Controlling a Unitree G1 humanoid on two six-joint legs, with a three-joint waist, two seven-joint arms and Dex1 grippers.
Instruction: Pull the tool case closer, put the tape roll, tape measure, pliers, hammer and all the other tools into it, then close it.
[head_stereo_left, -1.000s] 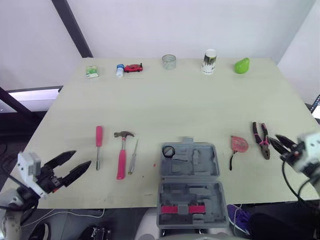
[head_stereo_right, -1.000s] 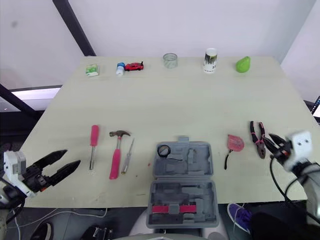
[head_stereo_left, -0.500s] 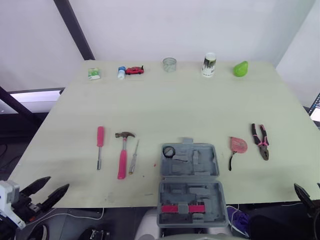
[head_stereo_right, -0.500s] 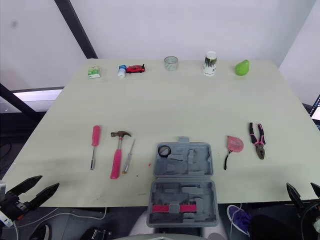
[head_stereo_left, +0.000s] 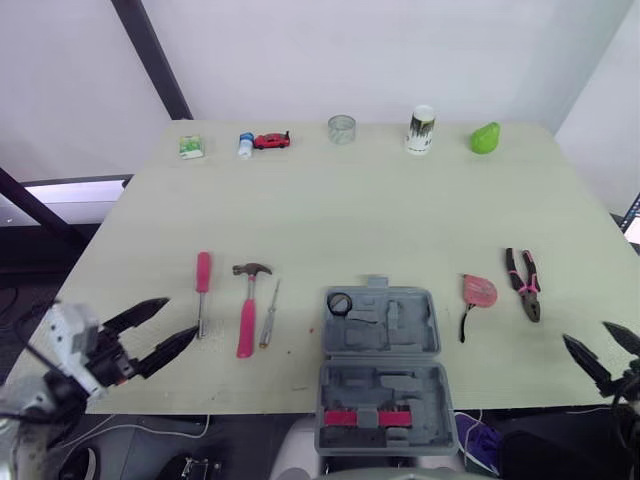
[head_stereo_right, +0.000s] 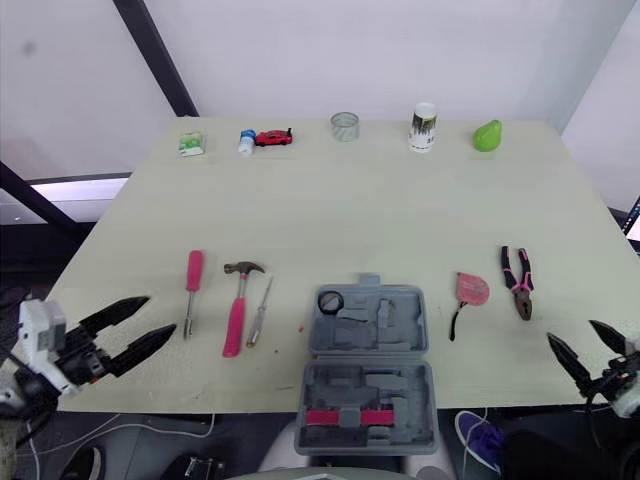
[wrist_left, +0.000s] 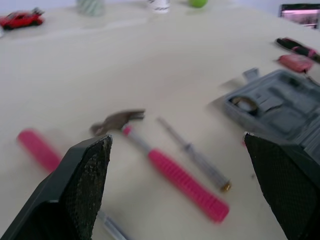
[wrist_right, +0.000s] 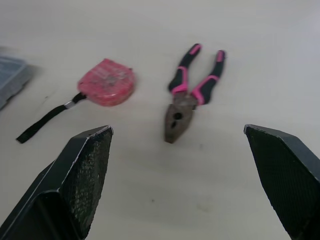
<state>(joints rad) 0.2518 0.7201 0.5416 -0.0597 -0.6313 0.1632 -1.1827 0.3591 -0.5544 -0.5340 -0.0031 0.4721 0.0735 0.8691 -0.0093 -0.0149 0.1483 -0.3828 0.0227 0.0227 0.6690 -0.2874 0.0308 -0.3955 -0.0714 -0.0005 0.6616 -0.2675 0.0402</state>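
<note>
Tool case (head_stereo_left: 383, 365): one, lying open at the near edge of the table (head_stereo_left: 380, 220), its nearer half past that edge. I counted one tape roll (head_stereo_left: 338, 302) in the case's far-left compartment. Right of the case: one tape measure (head_stereo_left: 479, 291), then one pliers (head_stereo_left: 526, 283). Left of the case: thin screwdriver (head_stereo_left: 268, 313), hammer (head_stereo_left: 247, 308), pink screwdriver (head_stereo_left: 202, 290). Beyond the case was wide bare tabletop, then six small objects in a row on the far edge. Left gripper (head_stereo_left: 180, 317) hung spread and empty, left of the case by the near edge. Right gripper (head_stereo_left: 585, 334) hung spread and empty, right of the case.
</note>
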